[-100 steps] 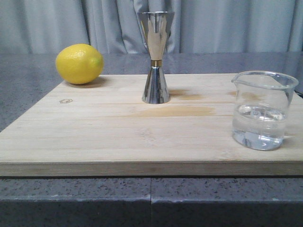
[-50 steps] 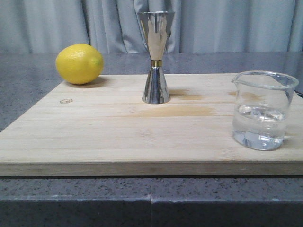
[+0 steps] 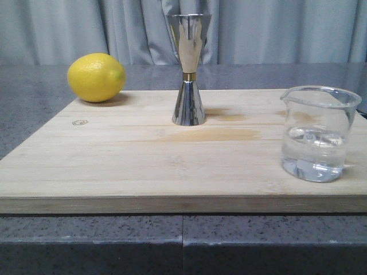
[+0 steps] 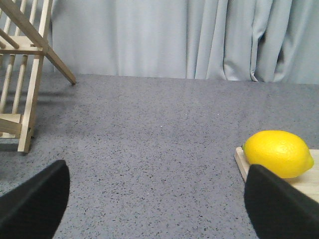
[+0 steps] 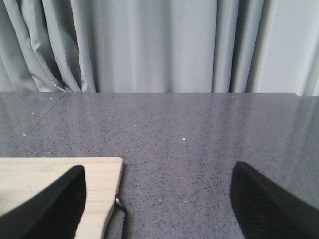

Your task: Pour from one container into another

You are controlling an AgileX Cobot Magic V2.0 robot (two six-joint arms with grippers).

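The clear glass beaker (image 3: 318, 133), about half full of clear liquid, stands at the right end of the wooden board (image 3: 143, 166). The steel hourglass jigger (image 3: 188, 69) with a gold band stands upright at the board's far middle. Neither gripper shows in the front view. My left gripper (image 4: 158, 199) is open over bare counter, to the left of the board. My right gripper (image 5: 158, 199) is open over the counter by the board's right edge (image 5: 55, 174). Both hold nothing. The beaker and the jigger are out of both wrist views.
A yellow lemon (image 3: 96, 77) lies at the board's far left corner, also the lemon (image 4: 278, 152) in the left wrist view. A wooden rack (image 4: 22, 74) stands on the grey counter (image 4: 149, 129) left of the board. A dark loop (image 5: 121, 211) hangs at the board's right edge. Grey curtains close the back.
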